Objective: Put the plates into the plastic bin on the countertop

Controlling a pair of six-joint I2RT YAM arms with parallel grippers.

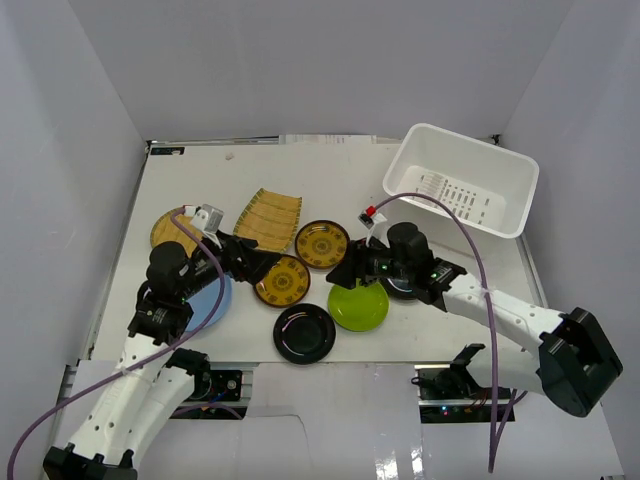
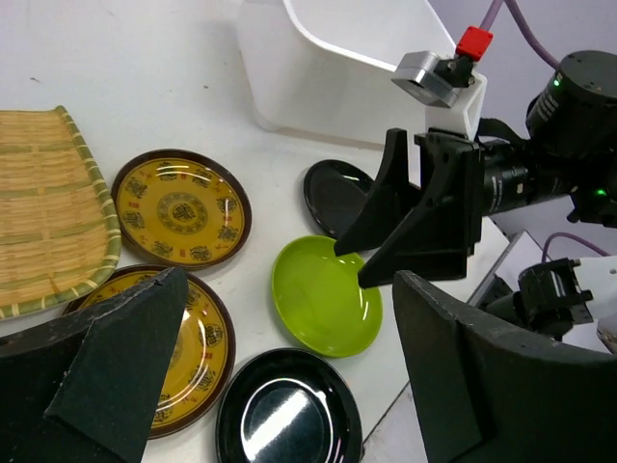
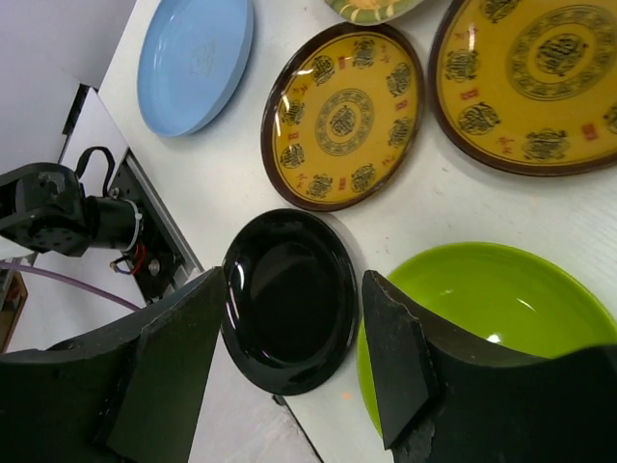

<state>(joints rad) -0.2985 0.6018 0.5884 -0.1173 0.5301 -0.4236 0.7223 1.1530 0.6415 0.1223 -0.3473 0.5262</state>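
1. Jaws on the right gripper (image 1: pixel 350 270) stand wide apart with nothing held. It hangs well above the table, and one finger (image 3: pixel 395 357) crosses the rim of the lime green plate (image 3: pixel 487 309). A glossy black plate (image 3: pixel 287 301) shows in the gap between the fingers.
2. Over on the other side, the left gripper (image 2: pixel 289 280) is spread wide and empty too. A brown-rimmed plate (image 2: pixel 198 347) lies just beneath one of its fingers, and the light blue plate (image 1: pixel 205 305) sits back under its wrist.
3. Well behind the right gripper is the plastic bin (image 1: pixel 462 180). I can see no plate in it, and every plate in view lies flat on the countertop (image 1: pixel 300 170).
4. To my eye these plates are stiff, light and glazed, so they are likely slick and could chip if dropped.
5. Lying flat, they offer only the raised rim to take hold of. I would pinch there, with one finger inside the dish and the other tucked under the lip. The lime one looks deepest and so the easiest to catch.
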